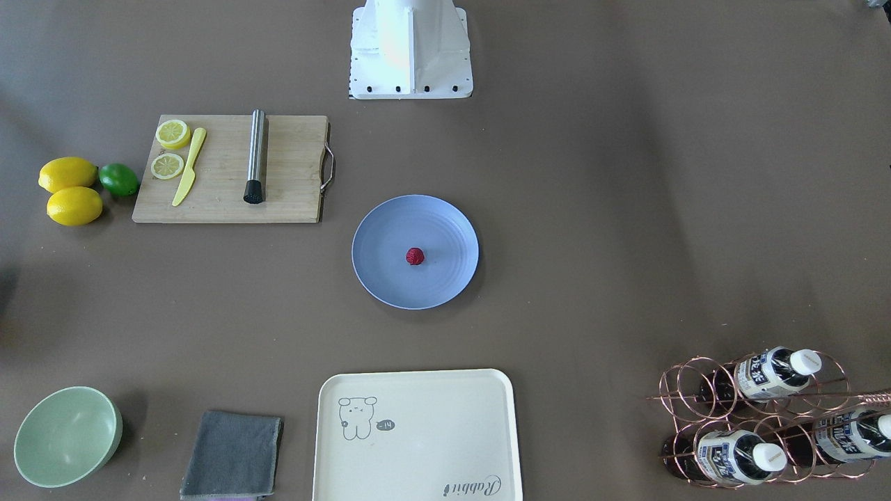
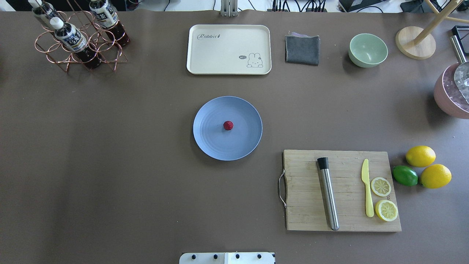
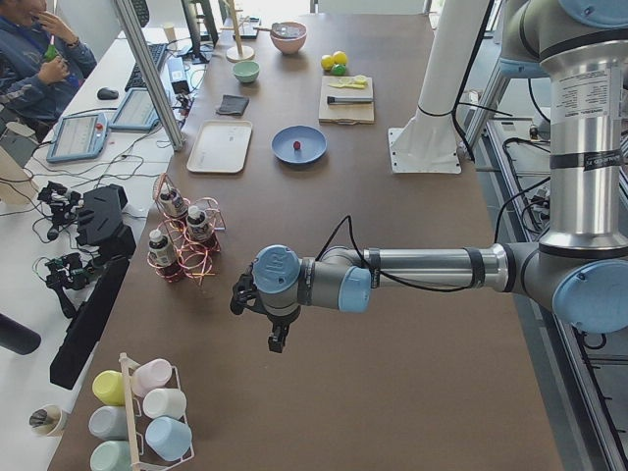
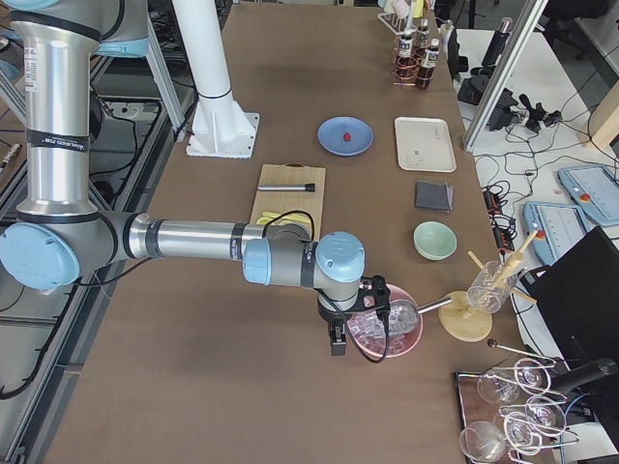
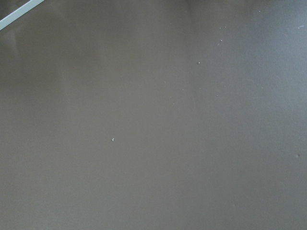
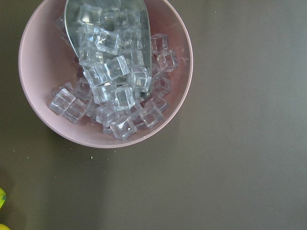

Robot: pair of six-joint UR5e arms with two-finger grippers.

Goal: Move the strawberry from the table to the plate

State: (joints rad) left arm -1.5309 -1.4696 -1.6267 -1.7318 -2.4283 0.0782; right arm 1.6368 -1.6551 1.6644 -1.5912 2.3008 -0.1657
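Dark-red strawberry [image 1: 415,256] sits centred on the blue plate [image 1: 452,229]; I can't tell whether the left jaws or right jaws are open or closed.

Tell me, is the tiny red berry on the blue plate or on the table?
On the plate. The strawberry sits near its middle, with blue surface showing all around it in both views of the table.
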